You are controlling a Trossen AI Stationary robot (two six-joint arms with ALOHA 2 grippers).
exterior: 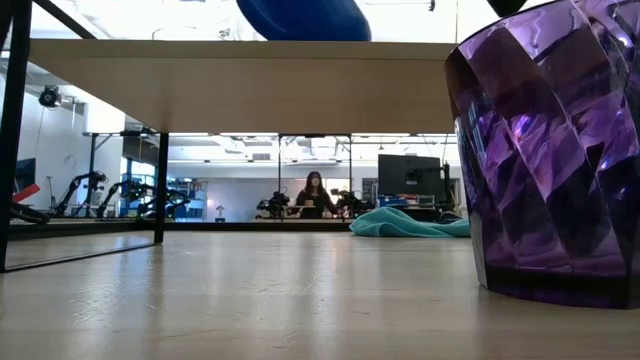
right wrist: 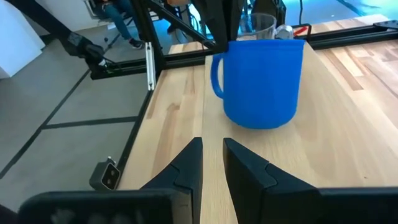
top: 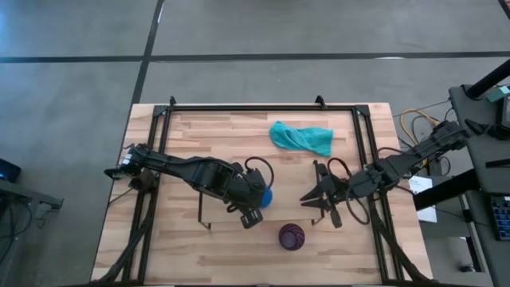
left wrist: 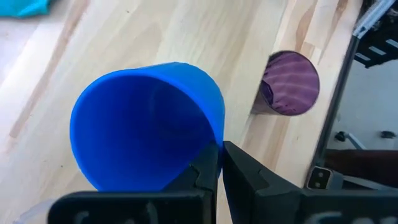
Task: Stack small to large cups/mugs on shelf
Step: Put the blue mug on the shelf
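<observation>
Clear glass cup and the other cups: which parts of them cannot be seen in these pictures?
Right wrist view: blue mug hides the lower part of the small clear glass cup.
High view: left arm covers that cup.
Low view: top edge cuts off the blue mug, only its base shows; right edge cuts off the dark purple cup.

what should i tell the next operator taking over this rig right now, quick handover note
Left gripper: shut on the rim of the blue mug, which stands on the shelf.
Right gripper: nearly shut, holding nothing, at the shelf's end facing the mug.
Clear glass cup: seen just behind the mug; whether it sits in the mug cannot be told.
Purple cup: on the tabletop in front of the shelf, untouched.
Teal cloth: on the table behind.
Done: mug on shelf. Left: release the mug, confirm the glass, bring the purple cup into the stack.
</observation>
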